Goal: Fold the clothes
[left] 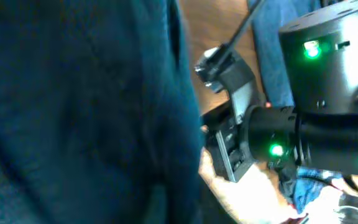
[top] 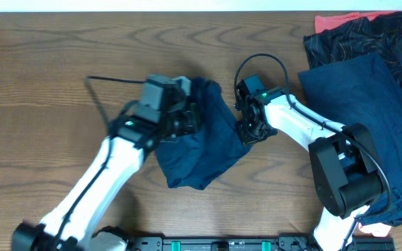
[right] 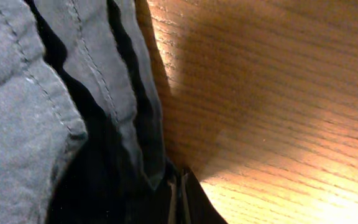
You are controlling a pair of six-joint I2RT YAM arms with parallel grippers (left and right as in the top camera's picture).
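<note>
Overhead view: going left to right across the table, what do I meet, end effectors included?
Left end effector → dark navy garment bunched between the two arms → right end effector → pile of clothes at the right edge, with a navy piece lying on top.

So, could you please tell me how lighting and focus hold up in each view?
Overhead view: evenly lit and sharp except for the motion-blurred left arm. Left wrist view: the navy garment fills the left side, close and blurred; green lights on the right arm glow. Right wrist view: the garment's folds lie in deep shadow, with a warm bright patch on the table at lower right.
</note>
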